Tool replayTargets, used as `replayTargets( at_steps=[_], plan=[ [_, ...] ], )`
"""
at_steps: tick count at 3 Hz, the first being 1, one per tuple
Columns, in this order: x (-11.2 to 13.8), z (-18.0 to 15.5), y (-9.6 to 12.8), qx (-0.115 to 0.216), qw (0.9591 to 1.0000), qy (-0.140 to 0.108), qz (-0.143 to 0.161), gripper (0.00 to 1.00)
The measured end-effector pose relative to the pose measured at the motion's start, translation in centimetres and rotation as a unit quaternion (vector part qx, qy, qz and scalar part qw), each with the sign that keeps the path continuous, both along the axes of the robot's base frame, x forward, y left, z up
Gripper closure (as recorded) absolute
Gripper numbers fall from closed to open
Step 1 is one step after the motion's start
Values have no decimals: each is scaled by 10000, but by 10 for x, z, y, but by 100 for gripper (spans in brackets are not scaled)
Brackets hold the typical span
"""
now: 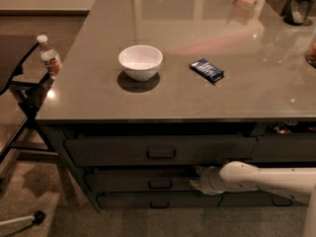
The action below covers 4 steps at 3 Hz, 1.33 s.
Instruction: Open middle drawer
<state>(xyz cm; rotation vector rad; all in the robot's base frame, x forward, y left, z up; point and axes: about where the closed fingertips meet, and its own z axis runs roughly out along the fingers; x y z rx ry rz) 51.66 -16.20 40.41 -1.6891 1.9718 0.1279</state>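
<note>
The middle drawer [123,181] is a wide dark grey front under the counter, between a taller drawer [108,152] above and a thinner drawer [123,201] below. Its small loop handle [160,184] sits at its centre. The drawer front looks flush with its neighbours. My white arm [261,177] reaches in from the right at drawer height. My gripper [196,180] is at the middle drawer's front, a little to the right of the handle. Its tip lies in shadow against the dark front.
On the grey counter [98,98] stand a white bowl [140,61] and a dark blue packet [206,70]. A water bottle [50,58] stands on a black side stand [24,90] to the left. Dark objects [298,6] sit at the far right back.
</note>
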Motion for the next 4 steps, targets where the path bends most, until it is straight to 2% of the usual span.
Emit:
replayTargets(
  at_steps=[2,3,4],
  plan=[
    [6,4,-1,0,10000,0,0,100],
    [0,0,-2,25,10000,39,-39,100],
    [0,0,-2,25,10000,39,-39,81]
  ],
)
